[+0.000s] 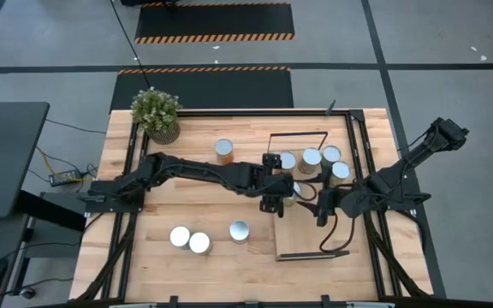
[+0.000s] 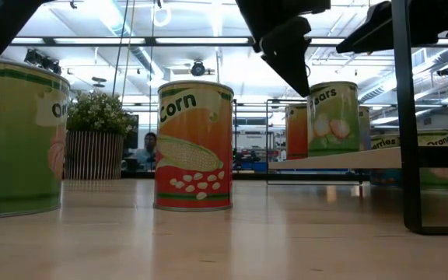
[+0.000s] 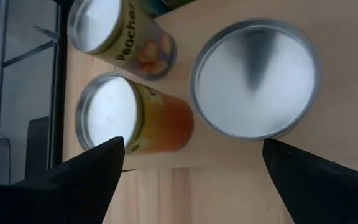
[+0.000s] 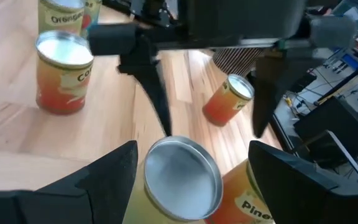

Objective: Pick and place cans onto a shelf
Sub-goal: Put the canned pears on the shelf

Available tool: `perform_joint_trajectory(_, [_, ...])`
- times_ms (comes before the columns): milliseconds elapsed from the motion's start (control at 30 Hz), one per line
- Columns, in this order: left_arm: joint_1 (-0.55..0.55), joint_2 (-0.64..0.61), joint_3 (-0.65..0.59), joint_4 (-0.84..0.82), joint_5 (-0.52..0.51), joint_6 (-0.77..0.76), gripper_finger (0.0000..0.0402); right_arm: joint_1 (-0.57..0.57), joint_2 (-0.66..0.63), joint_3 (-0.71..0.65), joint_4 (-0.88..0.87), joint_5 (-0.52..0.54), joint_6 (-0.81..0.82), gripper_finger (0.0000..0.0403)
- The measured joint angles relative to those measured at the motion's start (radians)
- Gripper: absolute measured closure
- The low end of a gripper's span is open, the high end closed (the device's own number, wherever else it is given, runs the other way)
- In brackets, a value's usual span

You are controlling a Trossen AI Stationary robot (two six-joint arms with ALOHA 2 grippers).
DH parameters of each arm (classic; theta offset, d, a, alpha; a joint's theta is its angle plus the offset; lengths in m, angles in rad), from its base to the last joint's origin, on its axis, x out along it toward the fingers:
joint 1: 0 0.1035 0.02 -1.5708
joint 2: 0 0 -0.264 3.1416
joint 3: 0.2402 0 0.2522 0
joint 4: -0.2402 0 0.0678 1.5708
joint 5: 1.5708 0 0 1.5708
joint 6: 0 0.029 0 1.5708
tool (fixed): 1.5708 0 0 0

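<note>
The tabletop [image 1: 144, 257] carries the shelf [image 1: 302, 244] along its right side, a long light board with a black frame [image 1: 298, 137] at its far end. The left arm [image 1: 195, 171] reaches across the middle of the tabletop to the shelf's left edge; the right arm [image 1: 400, 175] comes in over the right edge. A plant [image 1: 155, 113] stands at the far left corner.

Four cans [image 1: 311, 160] sit in a cluster at the shelf's far half, the left two on it and the right two on the tabletop beside it. Three more stand on bare tabletop toward the near edge, two touching [image 1: 189, 239] and one [image 1: 240, 230] to their right, and another [image 1: 224, 151] stands near the far edge, right of the plant.

The left gripper [image 1: 272, 186] hangs over the shelf's left edge with its fingers [image 3: 79, 180] spread wide, holding nothing; a can [image 3: 253, 78] stands between them and below, untouched. The right gripper [image 1: 325, 205] hovers just to its right, fingers [image 4: 104, 180] apart and empty, over the same can [image 4: 182, 180]
</note>
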Motion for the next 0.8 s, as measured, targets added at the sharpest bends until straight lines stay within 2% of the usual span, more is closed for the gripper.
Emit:
perform_joint_trajectory(167, [0.019,0.0,0.0,0.024,-0.063,0.001,0.0014,0.0,0.008,0.0,0.001,-0.006,0.004,0.0089])
perform_joint_trajectory(300, [0.036,-0.002,0.0,-0.025,-0.075,0.018,0.0014,-0.013,0.012,0.0,-0.014,-0.021,0.004,0.0089])
perform_joint_trajectory(500, [0.006,-0.08,0.0,-0.045,-0.012,0.072,0.0014,-0.069,0.062,0.0,-0.02,-0.098,-0.007,0.0089])
perform_joint_trajectory(600, [-0.013,-0.112,0.0,-0.061,0.019,0.055,0.0014,-0.082,0.094,0.003,-0.003,-0.101,-0.03,0.0089])
perform_joint_trajectory(800, [-0.023,-0.143,0.002,-0.091,0.007,-0.018,0.0014,-0.081,0.161,0.066,-0.053,-0.085,-0.071,0.0089])
